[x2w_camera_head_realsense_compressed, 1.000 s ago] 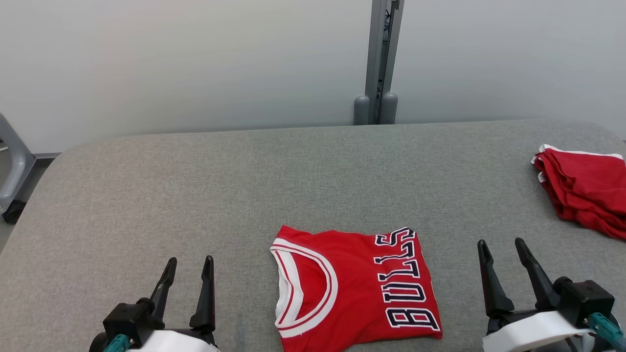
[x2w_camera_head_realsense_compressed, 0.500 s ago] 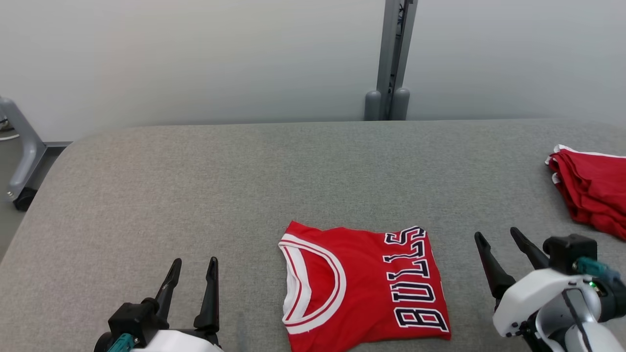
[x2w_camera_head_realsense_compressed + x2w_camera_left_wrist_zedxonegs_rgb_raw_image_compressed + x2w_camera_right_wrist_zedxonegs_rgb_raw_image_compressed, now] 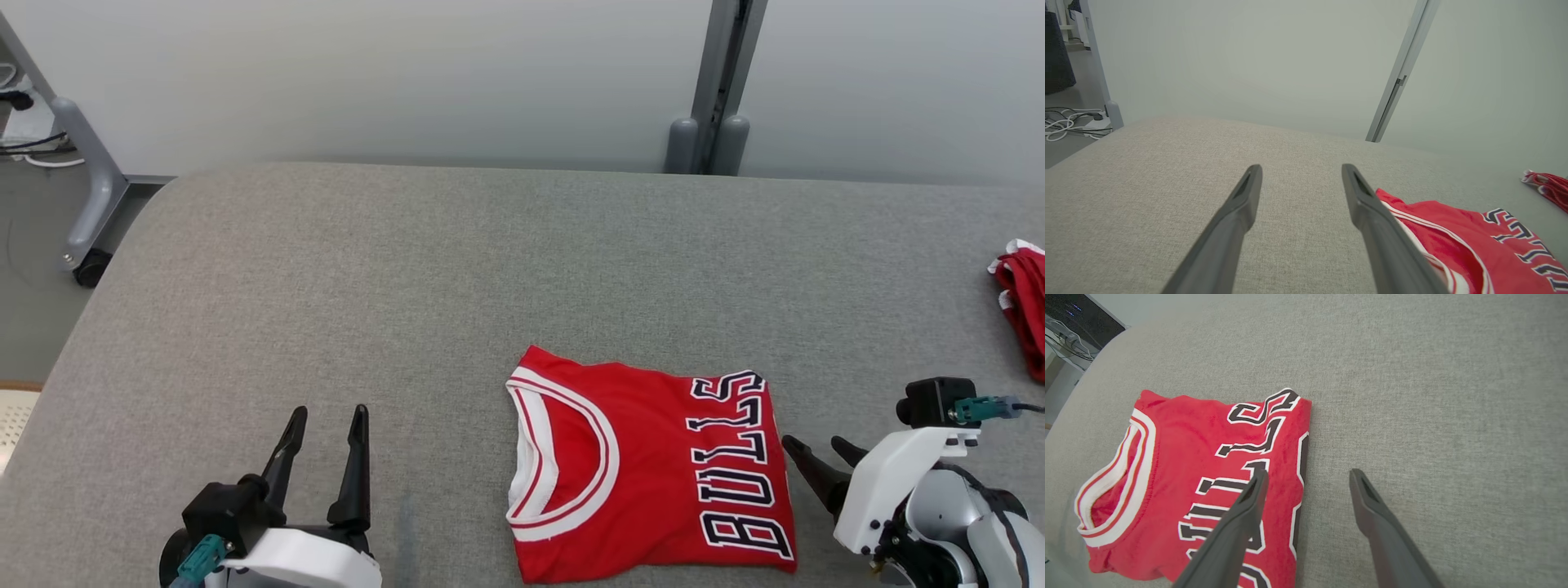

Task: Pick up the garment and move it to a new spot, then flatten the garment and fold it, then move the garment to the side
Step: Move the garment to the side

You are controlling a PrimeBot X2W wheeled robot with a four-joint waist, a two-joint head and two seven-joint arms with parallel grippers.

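Your right pincer (image 3: 812, 445) stands with its fingers spread wide and nothing between them, tilted down toward the padded table (image 3: 408, 269) at the jersey's right-hand edge. The red jersey (image 3: 653, 465) lies folded into a compact, nearly square packet near the table's front edge, between your two arms. Its collar opening is turned toward the left arm and its lettering runs along the side facing the right arm.

That lettered edge is what the next move turns on. It runs front to back, away from you, and the jersey lies to the left of the right pincer. In the right wrist view the spread fingers straddle it: one finger sits over the lettering and the other over bare table just beside the fold. Whether either tip touches the cloth cannot be told.

Your left pincer (image 3: 328, 412) is also wide and empty, pointing forward over bare table, well apart from the collar side. The right arm is clearly nearer.

The folding looks done, so what remains is probably carrying the packet to the side. A second red garment (image 3: 1024, 302) lies at the far right. To keep the layers from sliding apart, close on the whole folded edge rather than the top layer alone.
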